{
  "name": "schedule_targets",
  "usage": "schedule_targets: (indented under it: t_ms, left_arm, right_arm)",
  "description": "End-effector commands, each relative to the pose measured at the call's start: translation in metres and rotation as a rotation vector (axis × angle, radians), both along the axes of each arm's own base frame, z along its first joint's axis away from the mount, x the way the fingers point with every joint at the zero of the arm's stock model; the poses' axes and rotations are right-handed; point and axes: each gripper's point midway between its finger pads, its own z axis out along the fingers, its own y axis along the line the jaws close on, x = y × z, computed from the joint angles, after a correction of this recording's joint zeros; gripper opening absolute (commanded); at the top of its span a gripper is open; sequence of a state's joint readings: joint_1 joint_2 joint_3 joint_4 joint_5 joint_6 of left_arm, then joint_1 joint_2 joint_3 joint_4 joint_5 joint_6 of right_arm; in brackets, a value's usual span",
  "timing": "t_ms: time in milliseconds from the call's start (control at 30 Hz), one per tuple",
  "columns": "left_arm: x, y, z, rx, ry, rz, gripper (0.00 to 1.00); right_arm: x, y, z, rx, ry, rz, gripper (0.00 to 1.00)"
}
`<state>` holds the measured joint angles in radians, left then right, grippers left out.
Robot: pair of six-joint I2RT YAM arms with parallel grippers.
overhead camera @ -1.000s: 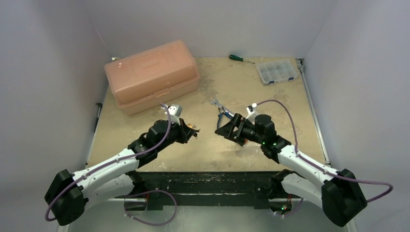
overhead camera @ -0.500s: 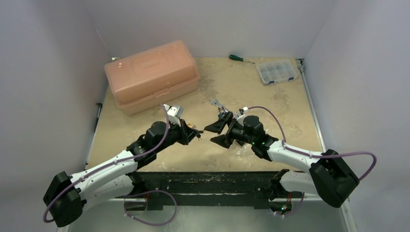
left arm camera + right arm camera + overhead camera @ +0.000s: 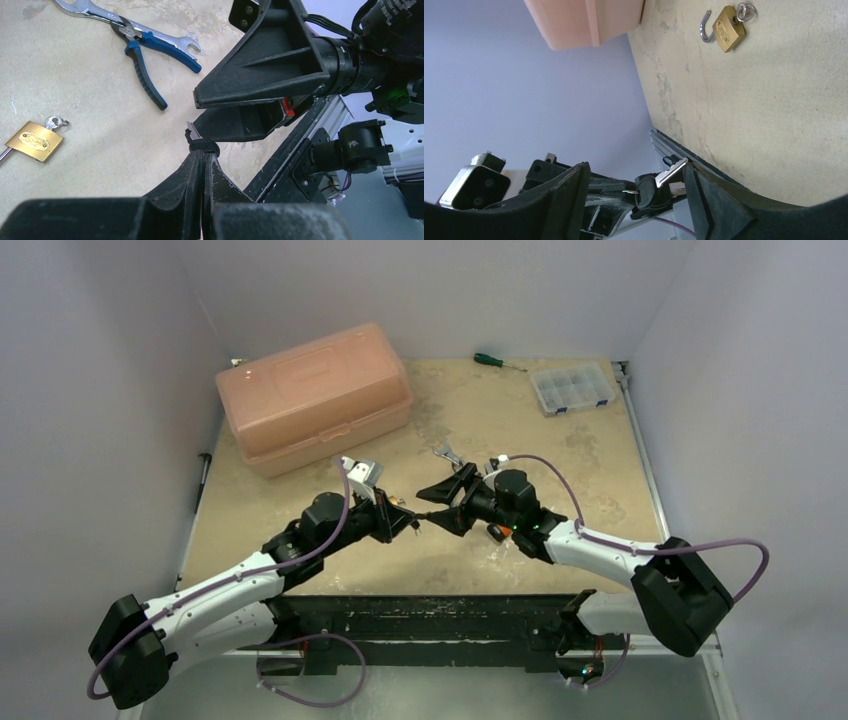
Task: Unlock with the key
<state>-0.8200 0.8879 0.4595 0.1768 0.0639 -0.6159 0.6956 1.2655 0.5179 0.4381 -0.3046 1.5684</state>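
Bench layout, arms met at centre.
Toolbox (image 3: 313, 395) is placed far left, screwdriver (image 3: 490, 360) far centre, organiser (image 3: 571, 388) far right. Pliers (image 3: 145, 70) are laid over a wrench (image 3: 87, 9) at the centre of the table (image 3: 600, 490), padlock (image 3: 35, 141) near them. The key (image 3: 659, 182), in the left gripper (image 3: 203, 152), is positioned between the right gripper (image 3: 432, 505) fingers.

Left arm (image 3: 230, 585) stretched low from near-left base, forearm angled toward table centre. Left gripper (image 3: 405, 521) pinched tight, fingers (image 3: 192, 172) pressed together on black head of key (image 3: 655, 186), tip pointing right. Right arm (image 3: 600, 550) reaches in from near-right base, elbow bent, wrist rolled on its side. Right gripper (image 3: 432, 506) spread wide, mouth facing left. Left fingertip sits just at that mouth, between the two right fingers (image 3: 260, 70).
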Motion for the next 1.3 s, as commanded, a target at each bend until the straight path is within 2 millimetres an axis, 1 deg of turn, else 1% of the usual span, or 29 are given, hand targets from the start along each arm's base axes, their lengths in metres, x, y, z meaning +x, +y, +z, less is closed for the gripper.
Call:
schedule_targets:
  t_ms: [0, 67, 133, 200, 567, 800, 967, 1033, 1067, 1200, 1267]
  left_arm:
    - [-0.002, -0.006, 0.015, -0.048, -0.056, -0.034, 0.00]
    - [-0.003, -0.006, 0.014, -0.049, -0.055, -0.036, 0.00]
    - [-0.003, -0.007, 0.014, -0.050, -0.054, -0.037, 0.00]
    - [-0.003, -0.007, 0.013, -0.049, -0.052, -0.040, 0.00]
    - [-0.006, -0.009, 0.012, -0.059, -0.051, -0.057, 0.00]
    - [-0.006, -0.009, 0.010, -0.057, -0.047, -0.057, 0.00]
    - [-0.006, -0.009, 0.010, -0.057, -0.047, -0.058, 0.00]
    - [-0.007, -0.009, 0.009, -0.056, -0.045, -0.062, 0.00]
    - [-0.007, -0.009, 0.009, -0.057, -0.045, -0.061, 0.00]
    - [-0.008, -0.010, 0.009, -0.057, -0.042, -0.067, 0.00]
    - [-0.009, -0.012, 0.009, -0.059, -0.037, -0.079, 0.00]
  right_arm:
    - [0.008, 0.005, 0.012, 0.014, -0.013, -0.022, 0.73]
    - [0.009, 0.005, 0.011, 0.009, -0.013, -0.025, 0.66]
    - [0.010, 0.005, 0.011, 0.006, -0.013, -0.027, 0.64]
    - [0.010, 0.005, 0.010, 0.004, -0.014, -0.027, 0.59]
    - [0.013, 0.008, 0.002, -0.014, -0.012, -0.021, 0.51]
    - [0.015, 0.007, 0.000, -0.022, -0.015, -0.031, 0.38]
    - [0.016, 0.006, 0.002, -0.026, -0.023, -0.038, 0.23]
    - [0.016, 0.006, 0.002, -0.027, -0.024, -0.040, 0.20]
    - [0.015, 0.006, 0.003, -0.025, -0.029, -0.037, 0.17]
    - [0.014, 0.007, 0.010, -0.009, -0.053, -0.026, 0.00]
    - [0.015, 0.007, 0.012, -0.009, -0.067, -0.023, 0.00]
